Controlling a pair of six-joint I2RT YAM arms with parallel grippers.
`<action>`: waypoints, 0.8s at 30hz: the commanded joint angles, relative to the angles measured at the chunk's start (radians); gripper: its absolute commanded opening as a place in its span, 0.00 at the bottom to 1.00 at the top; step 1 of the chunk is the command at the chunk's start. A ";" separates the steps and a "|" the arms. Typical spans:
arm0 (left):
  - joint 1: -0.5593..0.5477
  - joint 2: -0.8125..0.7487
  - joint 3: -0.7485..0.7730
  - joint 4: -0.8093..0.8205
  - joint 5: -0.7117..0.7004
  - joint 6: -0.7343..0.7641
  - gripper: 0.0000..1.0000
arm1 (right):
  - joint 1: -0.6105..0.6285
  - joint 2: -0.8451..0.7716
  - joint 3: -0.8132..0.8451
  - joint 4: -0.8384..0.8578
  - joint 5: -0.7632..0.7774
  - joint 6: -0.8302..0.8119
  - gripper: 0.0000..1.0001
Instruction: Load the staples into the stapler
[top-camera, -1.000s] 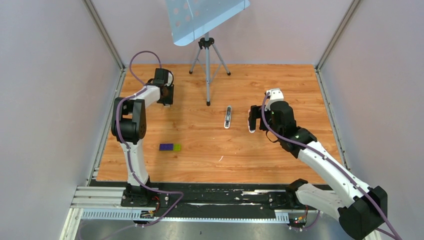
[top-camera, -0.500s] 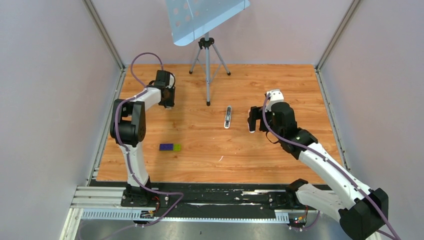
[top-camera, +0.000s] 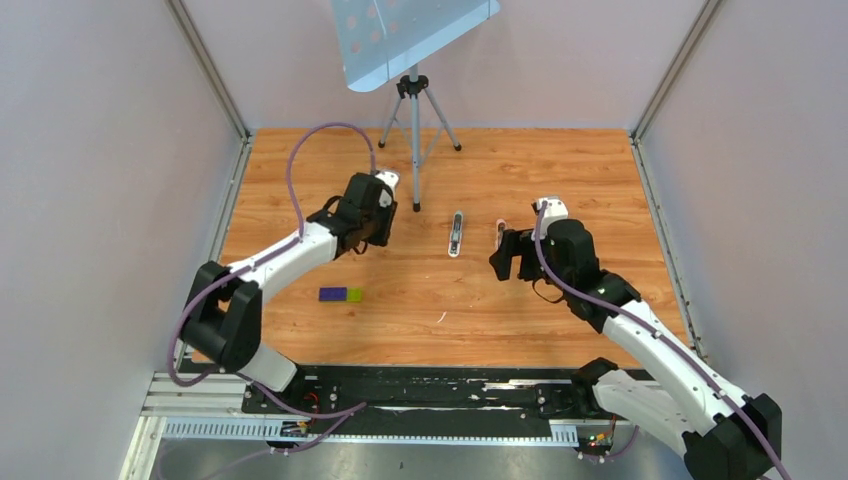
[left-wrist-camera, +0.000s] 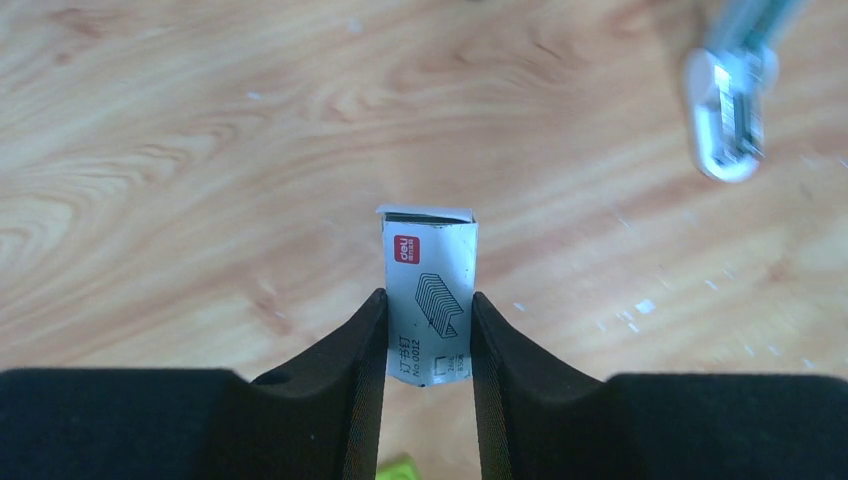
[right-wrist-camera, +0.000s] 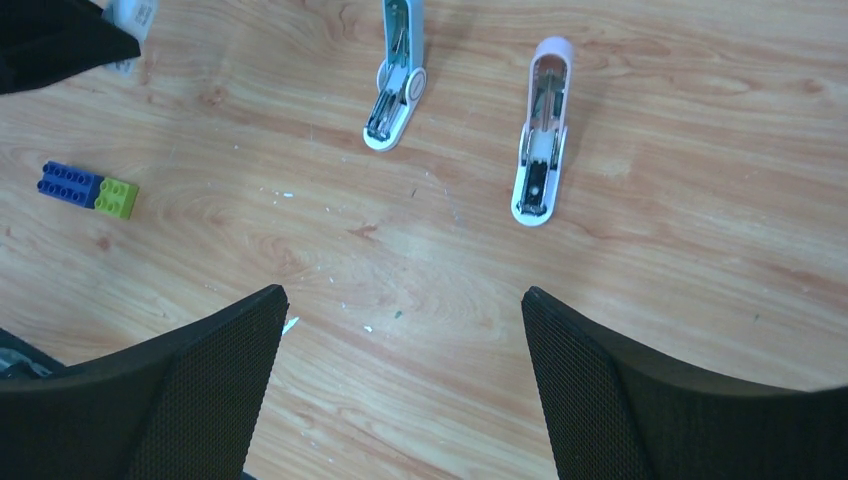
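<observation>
left gripper (left-wrist-camera: 428, 300) clamped on the white staple box (left-wrist-camera: 430, 255), printed face towards the wrist cam, held above the wooden surface (top-camera: 560, 170) left of centre. right gripper (right-wrist-camera: 400, 300) spread wide, nothing between the fingers, hovering right of centre. pink stapler (right-wrist-camera: 540, 145) lies flat on the surface just beyond the right gripper, right of centre, metal channel facing up. teal stapler (right-wrist-camera: 396, 80) lies to its left, near but apart, about mid-surface. blue-and-green block (right-wrist-camera: 88, 190) sits left of centre, closer to the near edge.
</observation>
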 joint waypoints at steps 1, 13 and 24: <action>-0.103 -0.114 -0.098 0.053 -0.009 -0.028 0.32 | -0.037 -0.035 -0.044 -0.040 -0.095 0.071 0.91; -0.429 -0.256 -0.342 0.256 -0.026 -0.018 0.31 | -0.196 0.005 -0.139 0.067 -0.427 0.142 0.62; -0.480 -0.141 -0.418 0.409 0.020 0.053 0.31 | -0.222 0.296 -0.146 0.290 -0.729 0.203 0.40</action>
